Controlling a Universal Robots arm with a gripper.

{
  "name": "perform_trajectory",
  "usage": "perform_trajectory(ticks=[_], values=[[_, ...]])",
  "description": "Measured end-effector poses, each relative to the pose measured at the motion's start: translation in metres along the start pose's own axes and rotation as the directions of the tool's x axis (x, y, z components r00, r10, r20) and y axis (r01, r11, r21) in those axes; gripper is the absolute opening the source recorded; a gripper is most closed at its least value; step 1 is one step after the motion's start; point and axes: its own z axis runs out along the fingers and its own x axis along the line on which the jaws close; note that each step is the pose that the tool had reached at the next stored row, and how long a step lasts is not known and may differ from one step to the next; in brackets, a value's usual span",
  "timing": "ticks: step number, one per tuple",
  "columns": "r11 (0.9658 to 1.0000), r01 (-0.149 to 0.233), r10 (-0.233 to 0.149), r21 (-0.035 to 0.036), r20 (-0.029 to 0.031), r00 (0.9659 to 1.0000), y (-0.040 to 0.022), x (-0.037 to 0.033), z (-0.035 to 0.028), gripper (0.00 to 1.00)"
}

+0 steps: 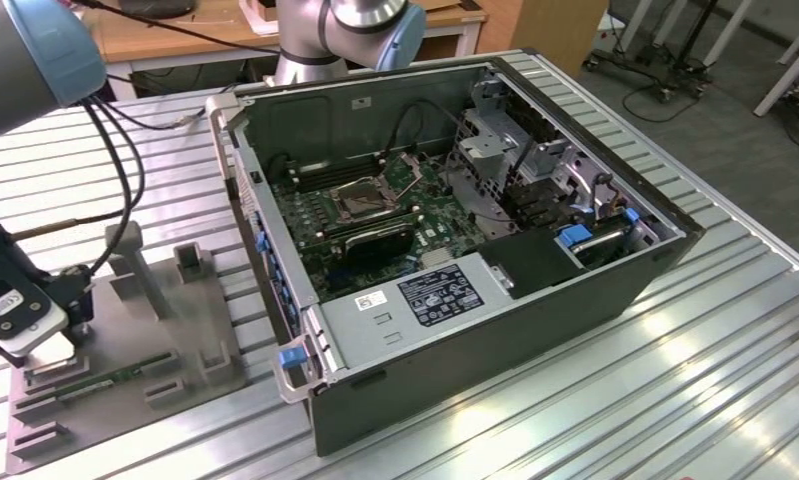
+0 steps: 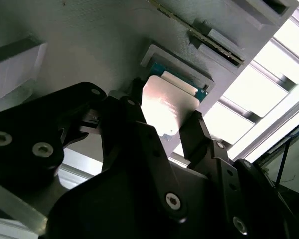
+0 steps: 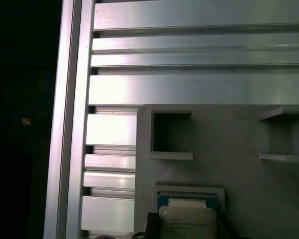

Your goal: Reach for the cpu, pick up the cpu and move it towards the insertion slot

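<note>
The claw (image 2: 164, 113) is down over a grey holder plate (image 1: 199, 335) that lies on the ribbed metal desk (image 1: 719, 340), towards the desk corner at the exterior view's lower left. The first wrist view shows the plate's rim close beside the desk's edge there. The cpu (image 2: 164, 105) is a small flat square chip. Its silvery-white metal top catches a bright glare in the second wrist view, and faint print shows on it in the first wrist view (image 3: 189, 225). A thin teal border peeks out at its corners. It lies in a shallow square nest with a pale raised frame (image 3: 189, 189) on the plate, next to an open square pocket (image 3: 170, 133) in the same plate. The claw's two black fingers (image 2: 197, 132) stand one on each side of the chip, set against its opposite edges and pinching it between them while it is level with its nest. A thin green memory stick (image 1: 110, 379) rests in another holder on the plate, near the claw. Well apart, towards the middle of the desk, an open computer case (image 1: 613, 290) lies on its side. Inside it is a green motherboard (image 1: 433, 225), and the insertion slot (image 1: 363, 200) shows as a square socket with a shiny metal frame and a dark centre.
</note>
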Motion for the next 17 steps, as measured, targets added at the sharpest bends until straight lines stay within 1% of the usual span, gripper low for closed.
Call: perform_trajectory(ticks=[9, 10, 17], values=[[1.0000, 0.000, 0.000, 0.0000, 0.0000, 1.0000, 0.0008, -0.0002, -0.0183, 0.54], [1.0000, 0.000, 0.000, 0.0000, 0.0001, 1.0000, 0.0008, -0.0002, -0.0193, 0.54], [1.0000, 0.000, 0.000, 0.0001, -0.0001, 1.0000, 0.0008, -0.0002, -0.0201, 0.54]])
